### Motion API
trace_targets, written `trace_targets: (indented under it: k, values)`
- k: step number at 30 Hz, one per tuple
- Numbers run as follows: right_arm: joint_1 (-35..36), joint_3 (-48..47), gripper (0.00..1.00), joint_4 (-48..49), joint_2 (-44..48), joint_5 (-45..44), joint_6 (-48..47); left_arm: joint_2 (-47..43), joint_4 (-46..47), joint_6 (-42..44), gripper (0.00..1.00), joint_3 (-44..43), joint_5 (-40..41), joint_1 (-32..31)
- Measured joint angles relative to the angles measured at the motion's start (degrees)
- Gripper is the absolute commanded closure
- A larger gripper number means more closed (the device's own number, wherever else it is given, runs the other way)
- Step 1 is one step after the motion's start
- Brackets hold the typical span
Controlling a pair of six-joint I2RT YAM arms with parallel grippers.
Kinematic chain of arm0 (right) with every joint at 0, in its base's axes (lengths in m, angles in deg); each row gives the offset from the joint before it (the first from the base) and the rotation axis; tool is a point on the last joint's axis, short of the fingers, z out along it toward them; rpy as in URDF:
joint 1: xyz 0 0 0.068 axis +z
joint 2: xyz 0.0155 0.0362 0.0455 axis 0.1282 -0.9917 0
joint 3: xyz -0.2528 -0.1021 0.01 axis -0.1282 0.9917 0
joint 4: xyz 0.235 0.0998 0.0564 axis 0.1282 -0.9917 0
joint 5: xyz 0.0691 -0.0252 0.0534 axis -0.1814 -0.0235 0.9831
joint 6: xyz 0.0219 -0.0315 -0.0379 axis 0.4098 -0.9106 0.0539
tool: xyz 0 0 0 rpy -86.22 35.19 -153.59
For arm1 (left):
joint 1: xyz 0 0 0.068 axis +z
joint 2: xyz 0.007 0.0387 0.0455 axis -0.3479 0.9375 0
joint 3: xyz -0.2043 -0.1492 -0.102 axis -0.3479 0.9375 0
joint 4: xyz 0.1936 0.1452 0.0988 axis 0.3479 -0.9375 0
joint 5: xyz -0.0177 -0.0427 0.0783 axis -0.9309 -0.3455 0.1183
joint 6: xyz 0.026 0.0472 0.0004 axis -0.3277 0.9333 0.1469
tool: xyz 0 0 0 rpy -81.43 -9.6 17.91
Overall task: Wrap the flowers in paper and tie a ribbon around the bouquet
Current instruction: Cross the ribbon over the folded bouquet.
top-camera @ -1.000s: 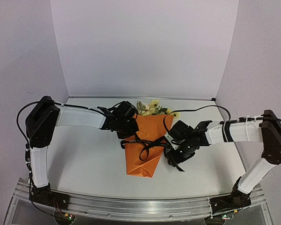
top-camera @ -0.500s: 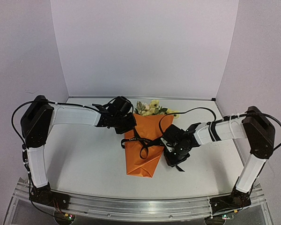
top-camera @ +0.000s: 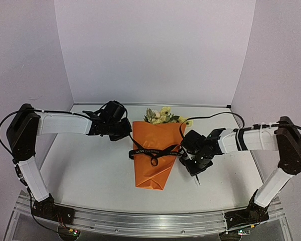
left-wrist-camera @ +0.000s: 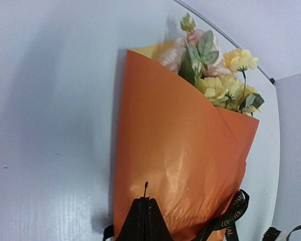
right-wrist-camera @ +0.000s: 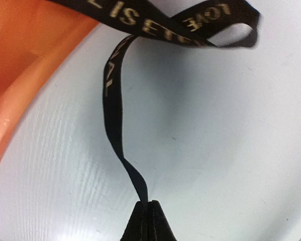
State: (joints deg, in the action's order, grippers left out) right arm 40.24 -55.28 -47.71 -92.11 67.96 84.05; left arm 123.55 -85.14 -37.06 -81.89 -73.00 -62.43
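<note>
The bouquet (top-camera: pixel 151 168) lies at the middle of the tabletop (top-camera: pixel 90 170), its flowers (top-camera: pixel 163 116) toward the far edge. The ribbon (top-camera: pixel 155 149) crosses the orange paper (top-camera: pixel 150 133). The left pincer (left-wrist-camera: pixel 145 203) is closed tight on one strand of ribbon, and the right pincer (right-wrist-camera: pixel 148 205) on another.

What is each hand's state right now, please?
Left hand: closed, apparently pinching an end of the ribbon.
Right hand: closed on the ribbon.
</note>
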Motion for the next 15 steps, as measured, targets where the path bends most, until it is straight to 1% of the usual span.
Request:
trace_targets:
  k: [6,15]
  values:
    - [-7.5,0.5,1.0,-5.4,7.5,1.2,1.2,-7.4,1.0,0.6,1.0,8.0,2.0,7.1]
    - [-16.8,-0.5,1.0,-13.7,8.8,1.3,2.2,-14.2,1.2,1.0,1.0,17.3,3.6,17.3]
